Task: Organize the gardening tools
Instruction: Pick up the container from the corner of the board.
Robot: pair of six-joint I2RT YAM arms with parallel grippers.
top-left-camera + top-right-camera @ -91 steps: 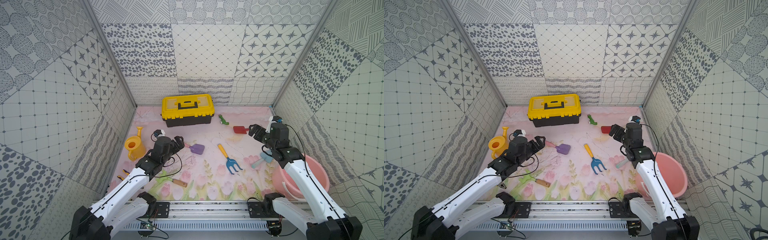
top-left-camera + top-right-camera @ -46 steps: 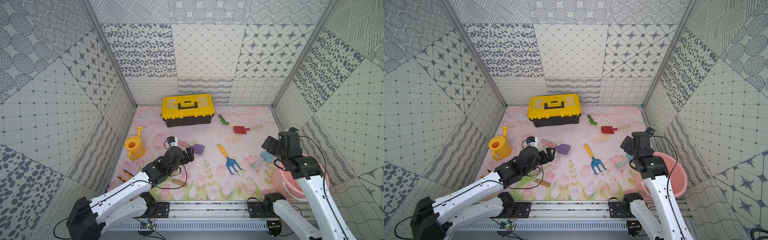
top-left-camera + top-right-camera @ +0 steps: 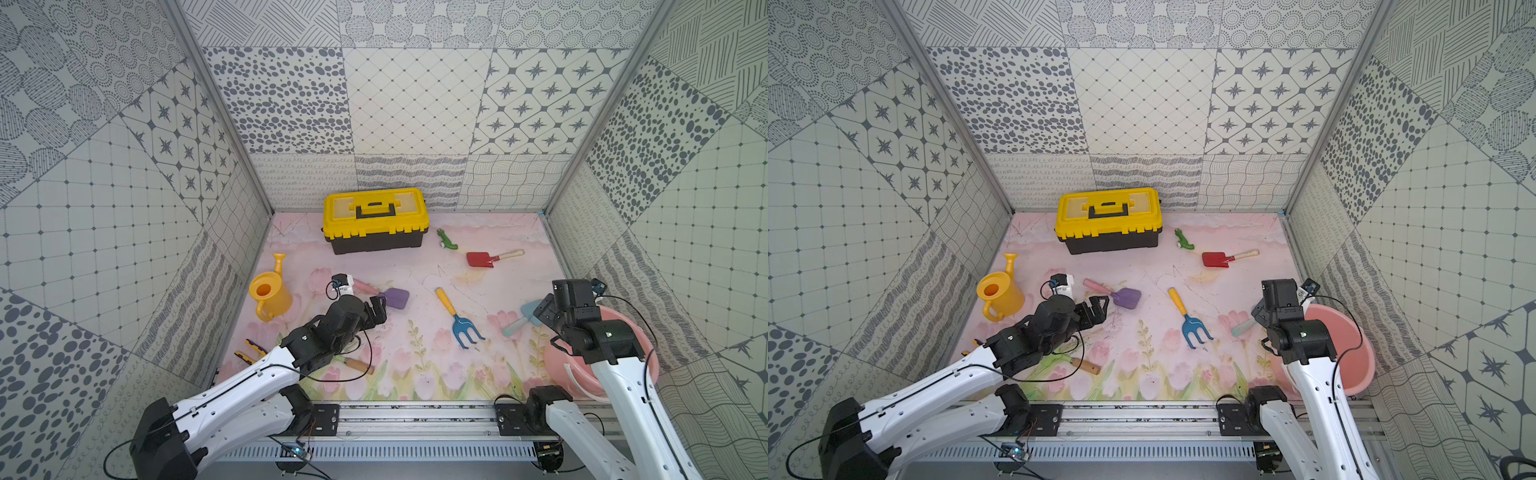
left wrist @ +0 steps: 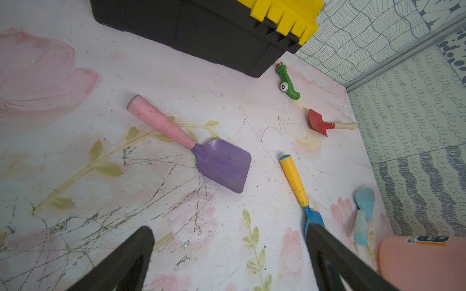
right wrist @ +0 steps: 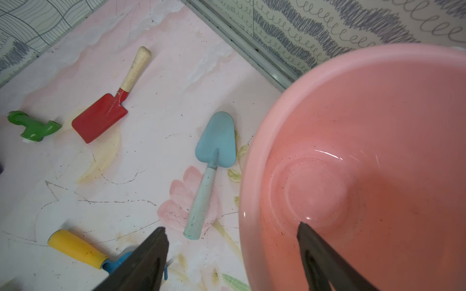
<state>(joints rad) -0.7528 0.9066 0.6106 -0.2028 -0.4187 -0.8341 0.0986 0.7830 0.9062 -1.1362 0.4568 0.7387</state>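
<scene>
**A:** Where do the two grippers stand?

**B:** The left gripper (image 4: 229, 228) hangs low over the mat (image 3: 415, 266), left of centre. Its jaws are spread wide with nothing between them. The purple scoop (image 3: 397, 298) lies just beyond its fingertips but apart from them, with the pink handle pointing left and the blade to the right.

**A:** And the right one?

**B:** In both top views the right gripper (image 5: 232, 226) is hidden under its own wrist. Its wrist view shows the jaws well apart and holding nothing. One finger (image 5: 151, 252) is over the mat and the other is over the inside of the pink bucket (image 5: 252, 176), which sits in the near right corner.

**A:** Which tool is closest to it?

**B:** The pale-blue trowel (image 5: 211, 176) is. It lies flat just left of the bucket, blade toward the far side.

**A:** Where are the other tools?

**B:** The fork (image 3: 457, 318) lies at the centre, with its yellow handle far and its blue tines near. The red spade (image 3: 482, 259) is at the far right, its wooden handle pointing right. The yellow watering can (image 3: 270, 295) stands upright at the left edge, spout toward the far wall. The rake (image 3: 357, 365) shows only a wooden handle from under the left arm, and its head is hidden.

**A:** Anything else on the mat?

**B:** A yellow toolbox (image 3: 376, 218) sits shut against the far wall, with a green fitting (image 3: 446, 240) just to its right. The pliers (image 3: 249, 351) lie at the near left.
</scene>
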